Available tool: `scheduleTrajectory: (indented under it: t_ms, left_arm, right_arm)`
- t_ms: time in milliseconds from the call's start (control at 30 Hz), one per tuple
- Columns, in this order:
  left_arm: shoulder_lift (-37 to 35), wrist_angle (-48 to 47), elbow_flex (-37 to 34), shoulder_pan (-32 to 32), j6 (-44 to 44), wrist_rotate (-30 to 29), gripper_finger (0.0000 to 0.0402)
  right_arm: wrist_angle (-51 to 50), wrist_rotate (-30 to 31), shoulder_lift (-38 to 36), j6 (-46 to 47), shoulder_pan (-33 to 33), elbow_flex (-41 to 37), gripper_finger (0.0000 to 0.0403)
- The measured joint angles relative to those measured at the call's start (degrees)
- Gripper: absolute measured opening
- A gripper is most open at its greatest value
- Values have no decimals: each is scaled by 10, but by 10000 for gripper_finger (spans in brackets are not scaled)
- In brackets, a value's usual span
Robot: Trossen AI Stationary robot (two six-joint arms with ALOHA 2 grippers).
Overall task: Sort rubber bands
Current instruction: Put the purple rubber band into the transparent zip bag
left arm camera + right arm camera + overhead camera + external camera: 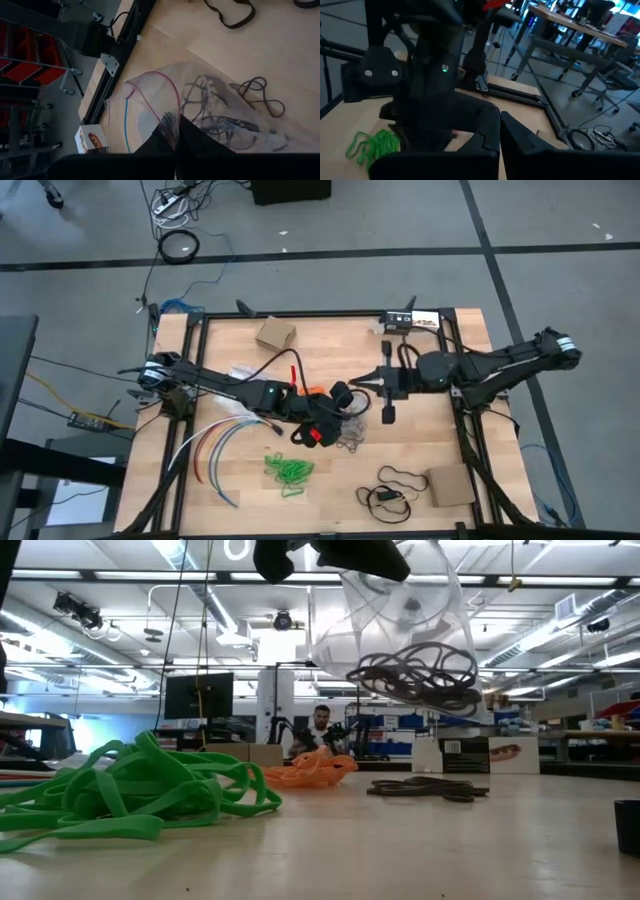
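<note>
Clamping a clear bag [150, 107] of dark rubber bands [420, 675], left claw [176, 131]; right claw [500, 131] together.

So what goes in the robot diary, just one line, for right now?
left gripper: fingers shut on clear bag, lifted, dark bands inside | right gripper: shut, waiting | green heap, orange heap: on table

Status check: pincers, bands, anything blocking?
Left pincer shut on clear plastic bag holding dark rubber bands, lifted. Right pincer shut, empty. Green heap, orange heap unsorted.

clear plastic bag [150, 107]; wood table [440, 435]
</note>
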Motion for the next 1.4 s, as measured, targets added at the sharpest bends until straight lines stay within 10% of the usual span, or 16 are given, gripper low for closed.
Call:
scheduleTrajectory:
  t_ms: [500, 967, 1400]
  left_arm:
    - [0, 10, 0, 0, 17, -31, 1]
    - [0, 2, 1, 0, 27, -38, 0]
    - [0, -10, 1, 0, 12, -38, 0]
  right_arm:
    - [-150, -2, 17, 98, 10, 8, 12]
    - [-233, 63, 22, 146, 28, 8, 222]
    - [-170, 62, 22, 233, 30, -177, 189]
